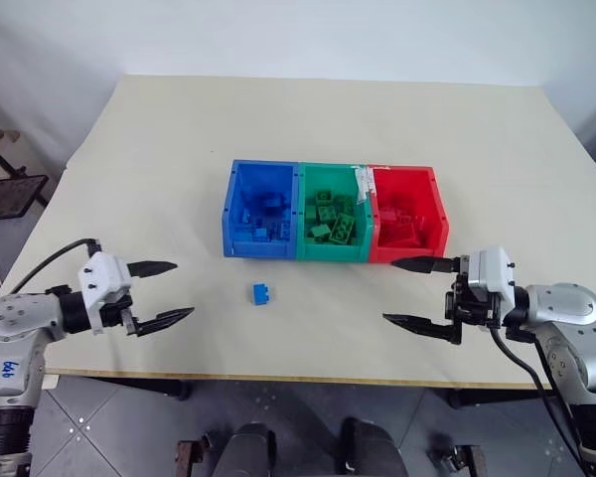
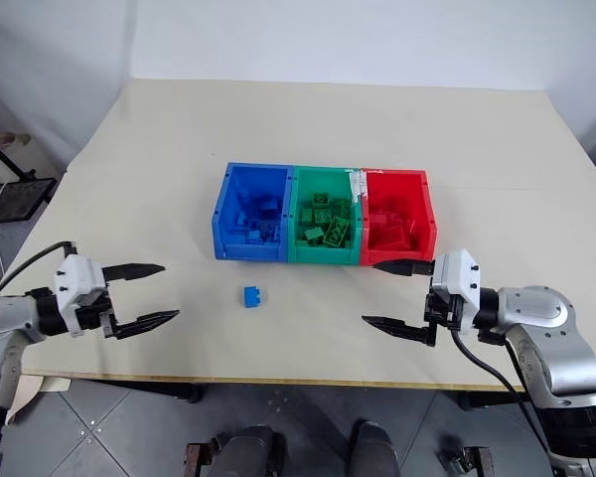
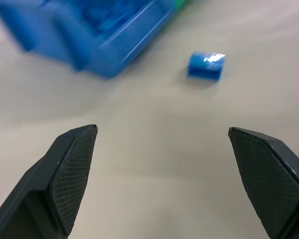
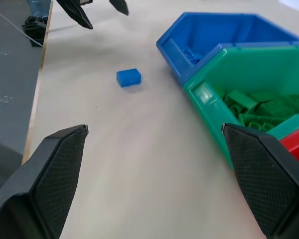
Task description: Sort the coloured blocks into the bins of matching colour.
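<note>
Three joined bins stand mid-table: blue bin (image 1: 262, 209), green bin (image 1: 333, 214), red bin (image 1: 407, 214), each holding several blocks of its own colour. One blue block (image 1: 263, 294) lies loose on the table just in front of the blue bin, also seen as the blue block (image 3: 205, 64) and the blue block (image 4: 128, 77). My left gripper (image 1: 169, 293) hovers near the table's front left, open and empty, pointing toward that block. My right gripper (image 1: 407, 292) is at the front right, below the red bin, open and empty, pointing left.
The beige table (image 1: 159, 149) has bare room behind and beside the bins. Its front edge runs just under both grippers. A dark stand with cables (image 1: 5, 189) is on the floor off the left side.
</note>
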Controlling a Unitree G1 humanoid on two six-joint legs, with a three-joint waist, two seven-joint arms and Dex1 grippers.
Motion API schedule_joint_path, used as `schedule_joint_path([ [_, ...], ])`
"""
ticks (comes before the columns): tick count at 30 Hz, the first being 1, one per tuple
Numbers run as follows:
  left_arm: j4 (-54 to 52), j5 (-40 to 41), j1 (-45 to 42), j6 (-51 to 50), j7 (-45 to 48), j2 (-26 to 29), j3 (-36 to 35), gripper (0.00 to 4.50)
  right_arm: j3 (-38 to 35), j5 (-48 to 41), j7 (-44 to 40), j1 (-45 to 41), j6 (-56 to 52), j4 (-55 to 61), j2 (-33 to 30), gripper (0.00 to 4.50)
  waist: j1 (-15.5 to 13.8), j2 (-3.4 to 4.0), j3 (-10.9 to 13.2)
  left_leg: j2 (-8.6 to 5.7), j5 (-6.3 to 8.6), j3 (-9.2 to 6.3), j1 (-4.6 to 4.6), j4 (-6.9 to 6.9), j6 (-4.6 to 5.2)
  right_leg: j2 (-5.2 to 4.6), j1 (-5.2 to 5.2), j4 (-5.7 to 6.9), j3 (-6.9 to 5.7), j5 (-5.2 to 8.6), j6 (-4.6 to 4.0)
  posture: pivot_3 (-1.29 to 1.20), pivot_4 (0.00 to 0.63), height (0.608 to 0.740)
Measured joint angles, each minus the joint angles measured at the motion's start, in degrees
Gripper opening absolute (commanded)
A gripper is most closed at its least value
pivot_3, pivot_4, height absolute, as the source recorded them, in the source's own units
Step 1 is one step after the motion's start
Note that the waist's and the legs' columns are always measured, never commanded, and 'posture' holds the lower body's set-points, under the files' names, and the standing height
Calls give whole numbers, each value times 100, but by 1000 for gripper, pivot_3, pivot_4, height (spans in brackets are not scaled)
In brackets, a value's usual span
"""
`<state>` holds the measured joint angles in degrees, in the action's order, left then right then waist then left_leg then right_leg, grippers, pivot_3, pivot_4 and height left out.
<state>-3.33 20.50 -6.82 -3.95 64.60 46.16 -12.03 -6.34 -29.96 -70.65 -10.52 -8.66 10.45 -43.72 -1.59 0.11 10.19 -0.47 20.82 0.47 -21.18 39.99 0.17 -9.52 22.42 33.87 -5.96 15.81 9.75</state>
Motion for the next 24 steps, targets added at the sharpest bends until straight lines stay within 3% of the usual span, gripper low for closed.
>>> schedule_joint_path([
  [5,-600,-568,-679,-760,-686,-635,1253,4474,-96,53,60,51,-47,-86,-114,4500,16,0,0,0,0,3,2,2,0,1,2,7,-1,0,0,0,150,740],
  [9,-375,-1118,-1174,-1067,-958,-740,1904,4474,-119,88,169,195,-56,-65,-118,4500,41,1,0,0,1,10,5,-5,-1,2,7,7,0,0,-1,0,150,740],
  [15,186,-1420,-1639,-1033,-921,-734,2174,4474,-143,98,276,364,-146,99,-125,4500,21,1,-1,1,1,11,3,0,-1,2,5,4,0,0,0,0,150,740],
  [18,189,-1421,-1650,-1039,-803,-690,2189,3868,-147,96,337,535,-188,244,-125,4500,14,1,0,1,1,11,2,2,-1,2,3,3,0,0,0,0,150,740],
  [24,130,-1409,-1652,-1174,-568,-672,2250,1956,-302,90,483,794,-268,409,-125,4500,16,1,0,1,1,11,4,2,-1,2,3,4,0,0,-1,0,150,740],
])
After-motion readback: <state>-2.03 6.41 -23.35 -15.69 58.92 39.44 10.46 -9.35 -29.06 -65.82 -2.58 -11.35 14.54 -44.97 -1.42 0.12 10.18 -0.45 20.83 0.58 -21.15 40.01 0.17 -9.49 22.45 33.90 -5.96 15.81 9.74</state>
